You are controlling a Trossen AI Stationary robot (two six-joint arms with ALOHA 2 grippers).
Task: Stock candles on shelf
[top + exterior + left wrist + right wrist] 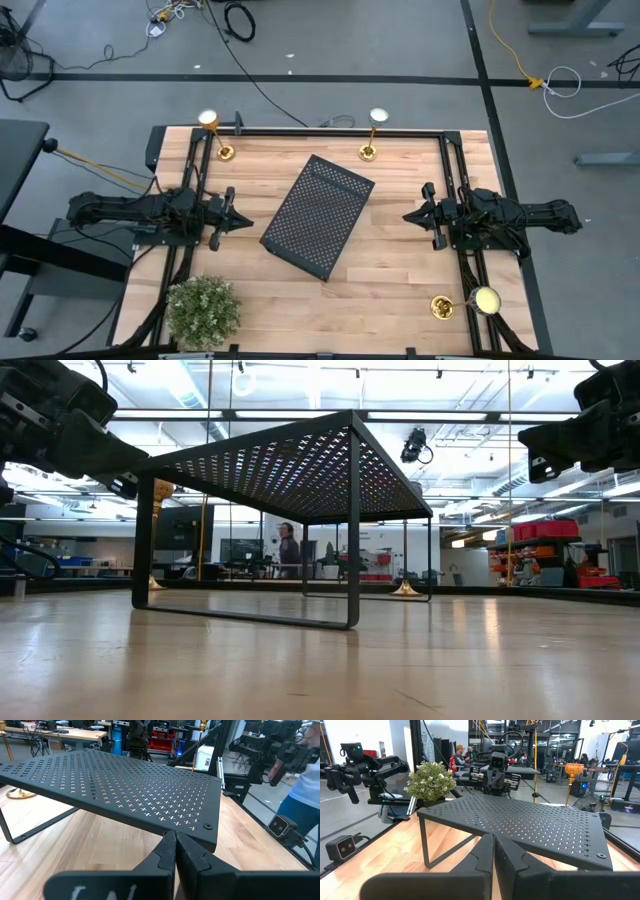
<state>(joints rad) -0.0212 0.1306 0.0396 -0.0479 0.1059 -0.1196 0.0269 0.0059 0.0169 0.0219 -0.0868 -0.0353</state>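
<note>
Nearest the camera side of the tabletop (400, 290), a bushy green plant (203, 311) sat at the left corner, and one candle (462, 303) stood upright at the right corner. At mid-depth the shelf (318, 215) stood skewed in the centre of the tabletop, its perforated top bare. The left end effector (240, 219) hovered just beside the shelf's left edge with its fingers pressed together on nothing, and the right end effector (413, 215) faced it from the other side, a little apart from the shelf, its fingers likewise together and empty. At the far edge two more candles stood upright: the far-left candle (216, 136) near the left corner, and the far-middle candle (372, 134) behind the shelf, towards the right. Beyond the tabletop, the wrist views showed people in the room. Judging from this layout, no candle had yet been stocked and the task looked to be at its very start, with both arms waiting. The next move would likely call for one end effector to part its fingers, reach for a candle, close on the thin stem, and keep it upright while lifting it onto the mesh top.
</note>
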